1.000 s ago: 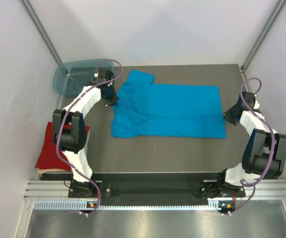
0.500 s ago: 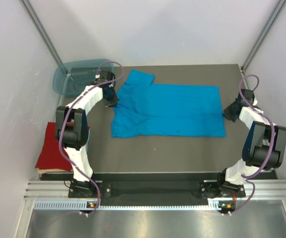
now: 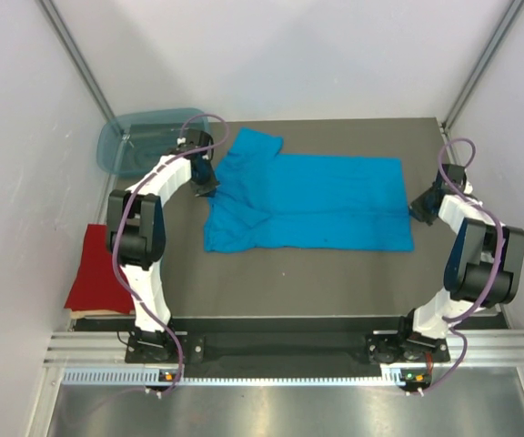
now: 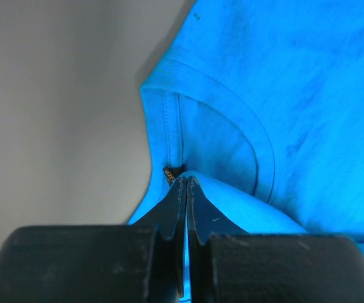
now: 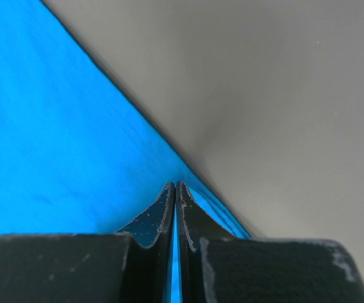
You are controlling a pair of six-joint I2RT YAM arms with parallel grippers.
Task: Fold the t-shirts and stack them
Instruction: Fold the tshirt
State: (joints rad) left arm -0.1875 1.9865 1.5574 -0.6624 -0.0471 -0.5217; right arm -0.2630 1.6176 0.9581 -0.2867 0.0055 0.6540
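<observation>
Between two claws (image 3: 209,188) (image 3: 416,211), one blue t-shirt (image 3: 317,205)

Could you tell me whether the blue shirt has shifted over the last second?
No. The blue shirt lies where it did, just as close to the table's far edge.

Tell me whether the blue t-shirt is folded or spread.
Partly folded: the blue t-shirt lies flat across the table, one sleeve sticking out, a lengthwise crease visible.
</observation>
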